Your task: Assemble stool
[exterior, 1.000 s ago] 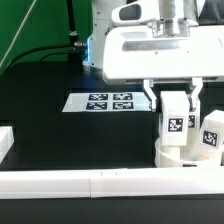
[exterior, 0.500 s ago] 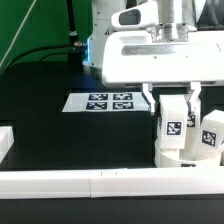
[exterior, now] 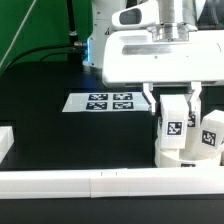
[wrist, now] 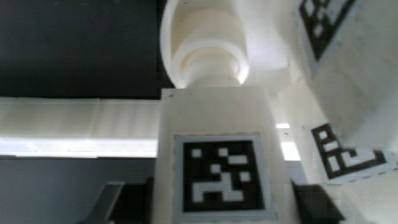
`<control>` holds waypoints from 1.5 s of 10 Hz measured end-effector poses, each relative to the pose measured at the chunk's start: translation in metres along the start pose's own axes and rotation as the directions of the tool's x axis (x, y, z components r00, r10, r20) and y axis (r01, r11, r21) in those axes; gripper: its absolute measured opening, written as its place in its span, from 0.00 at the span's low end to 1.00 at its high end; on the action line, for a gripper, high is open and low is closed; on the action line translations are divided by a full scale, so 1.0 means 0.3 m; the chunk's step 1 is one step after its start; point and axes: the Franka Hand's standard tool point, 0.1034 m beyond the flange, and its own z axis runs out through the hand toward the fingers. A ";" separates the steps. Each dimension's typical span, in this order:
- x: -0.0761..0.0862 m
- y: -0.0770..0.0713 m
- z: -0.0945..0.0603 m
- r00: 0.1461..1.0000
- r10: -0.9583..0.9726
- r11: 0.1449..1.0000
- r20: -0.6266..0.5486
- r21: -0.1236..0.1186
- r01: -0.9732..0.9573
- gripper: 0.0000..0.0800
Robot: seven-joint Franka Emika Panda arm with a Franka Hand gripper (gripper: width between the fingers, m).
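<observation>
My gripper [exterior: 173, 100] is shut on a white stool leg [exterior: 173, 122], one finger on each side of its tagged block. The leg stands upright with its lower end on or in the round seat drum [exterior: 180, 156] at the exterior view's right. A second tagged leg [exterior: 211, 136] stands on the drum just to the exterior view's right of the held one. In the wrist view the held leg [wrist: 222, 170] fills the middle, its tag facing the camera between the dark fingers [wrist: 118, 200]. Whether the leg's end is seated in the drum is hidden.
The marker board [exterior: 108, 102] lies flat behind and to the exterior view's left of the drum. A long white rail [exterior: 100, 184] runs along the front edge, close in front of the drum. A white block [exterior: 5, 141] sits at the exterior view's left edge.
The hand and held leg shifted very slightly downward a second ago; over the last half second nothing has visibly moved. The grip is unchanged.
</observation>
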 end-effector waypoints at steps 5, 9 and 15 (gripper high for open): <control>-0.002 -0.006 -0.002 1.000 0.018 1.000 -0.002 -0.011 -0.018 0.42; -0.008 -0.010 -0.005 1.000 0.015 1.000 -0.007 -0.009 -0.015 0.42; -0.008 -0.009 -0.003 1.000 0.014 1.000 -0.015 -0.011 -0.014 0.42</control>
